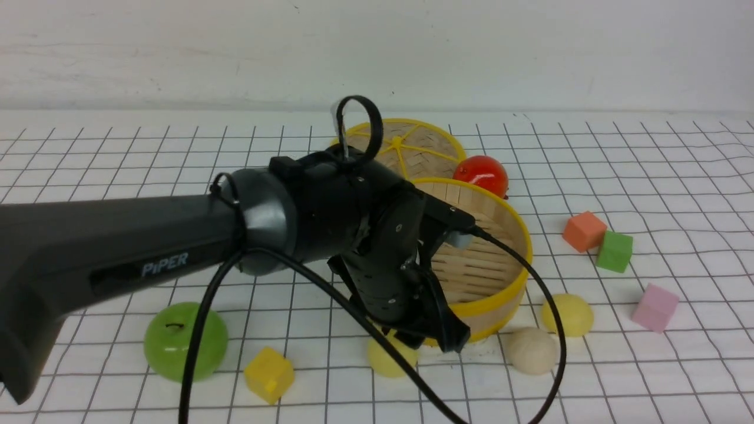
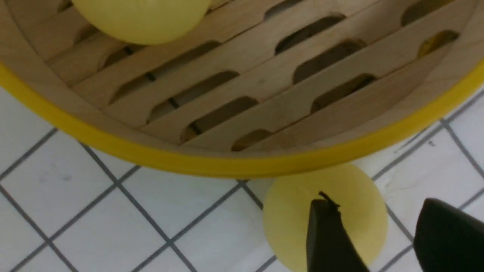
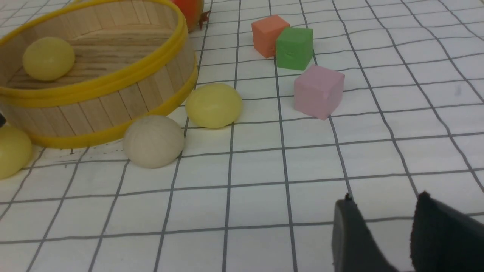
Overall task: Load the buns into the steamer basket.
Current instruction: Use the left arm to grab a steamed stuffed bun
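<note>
Now, left gripper part open and empty over a pale yellow bun.
The bun lies toward the near edge of the table, just beside the steamer basket. Centre the jaws round it before closing, then lift clear of the yellow rim.

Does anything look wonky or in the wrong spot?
The steamer basket looks tipped, its far edge seemingly propped on the woven lid. One yellow bun lies inside; the front yellow bun, right yellow bun and beige bun sit outside.
</note>
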